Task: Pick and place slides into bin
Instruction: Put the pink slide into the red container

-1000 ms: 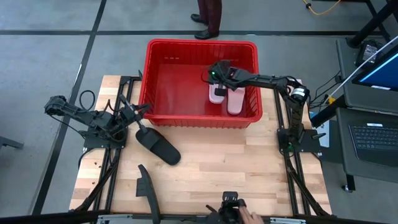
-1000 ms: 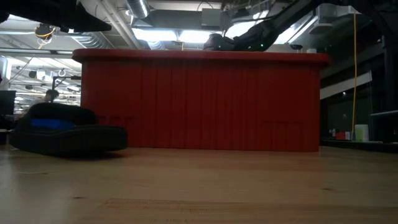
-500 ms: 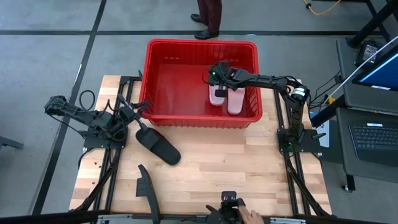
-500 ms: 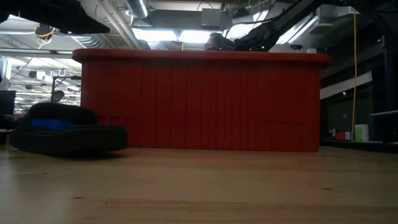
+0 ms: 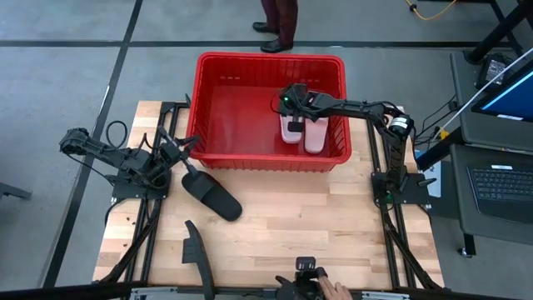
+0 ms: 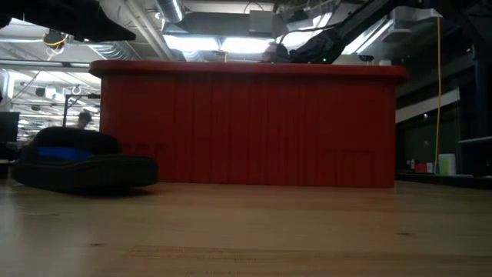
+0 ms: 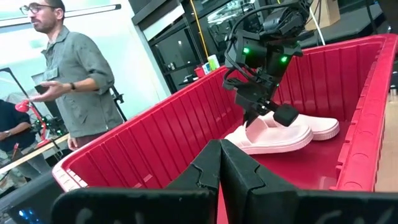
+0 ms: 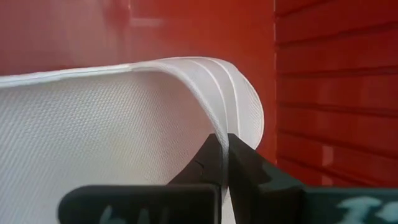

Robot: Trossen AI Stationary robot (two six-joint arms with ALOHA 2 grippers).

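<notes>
The red bin (image 5: 271, 62) stands at the table's far edge with two pink slides side by side on its floor near its right wall. My right gripper (image 8: 225, 149) reaches down into the bin and is shut on the left pink slide (image 5: 291, 129). The other pink slide (image 5: 315, 135) lies flat beside it. A black slide (image 5: 212, 197) rests on its sole on the table in front of the bin's left corner. A second black slide (image 5: 195, 248) lies near the front edge. My left gripper (image 7: 221, 152) hangs shut and bare, level, at the bin's near-left corner. My right gripper pinches the curved edge of the pink slide's ribbed strap (image 8: 231, 127) between its two fingers. The fingers slant down into the bin from the right. The slide (image 7: 267, 138) sits low on the bin floor; whether any part of it is raised, I cannot tell.
A person (image 7: 74, 81) stands beyond the bin's far side. Someone's hand (image 5: 329, 292) shows at the table's front edge. A desk with a laptop (image 5: 500, 187) stands to the right of the table. Bare wood (image 5: 308, 225) lies in front of the bin.
My right gripper has moved down slightly with the left pink slide in the bin. The other slides and my left arm have kept still.
</notes>
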